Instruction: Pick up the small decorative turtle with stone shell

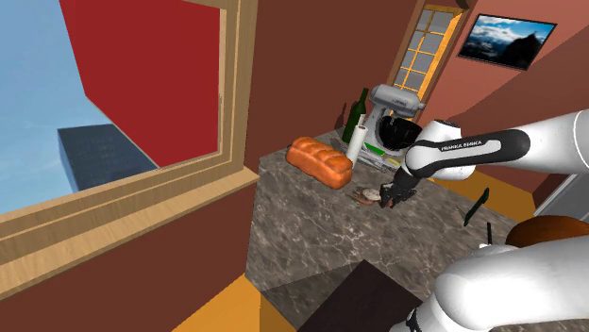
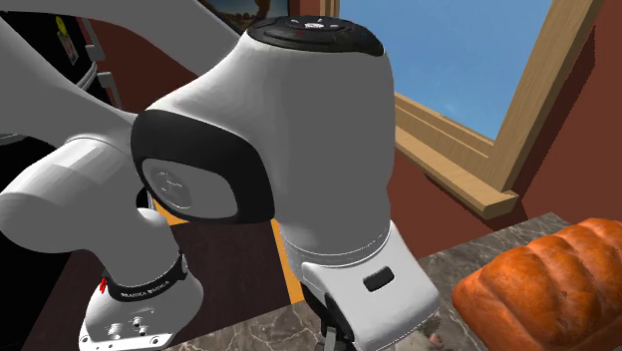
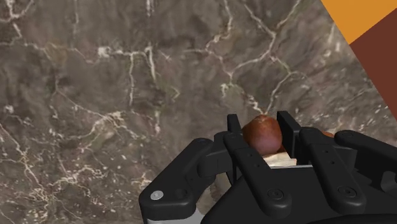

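The jaws are closed on the turtle (image 3: pixel 262 133). The two black fingers (image 3: pixel 284 124) press its round reddish-brown head from both sides. The turtle is low over the dark marbled tabletop (image 3: pixel 95 95), near the bread loaf (image 1: pixel 321 162). I cannot tell whether it is already lifted. The hand points downward, I think so that a straight rise keeps clear of the loaf.

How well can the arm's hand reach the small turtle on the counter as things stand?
Likely yes: the hand is down over the turtle, its fingers apparently clasping it on both sides, with nothing in between.
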